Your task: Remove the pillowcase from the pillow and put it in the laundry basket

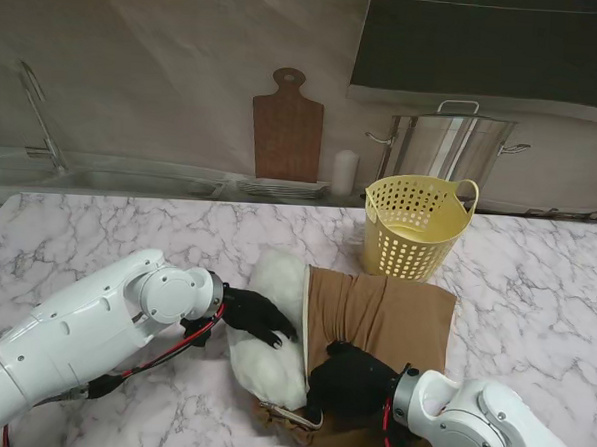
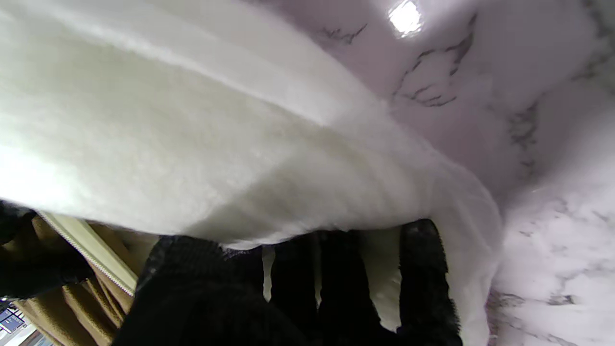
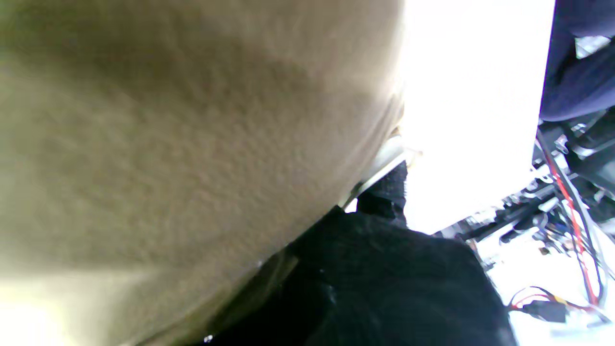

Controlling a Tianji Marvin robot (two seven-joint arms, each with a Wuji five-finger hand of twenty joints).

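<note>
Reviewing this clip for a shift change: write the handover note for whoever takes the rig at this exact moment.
Left hand: fingers pressed on the exposed white pillow; whether it grips is unclear.
Right hand: at the brown pillowcase opening by the zipper edge; grip not visible.
Position: pillow partly out on the left, the rest inside the case, on the marble table. Yellow laundry basket stands just beyond.
Done: pillow partly pulled out.
Left: free the pillow, put the pillowcase in the basket.

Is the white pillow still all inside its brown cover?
No, partly out. The white pillow sticks out of the brown pillowcase on the left; its other end is hidden inside.
</note>
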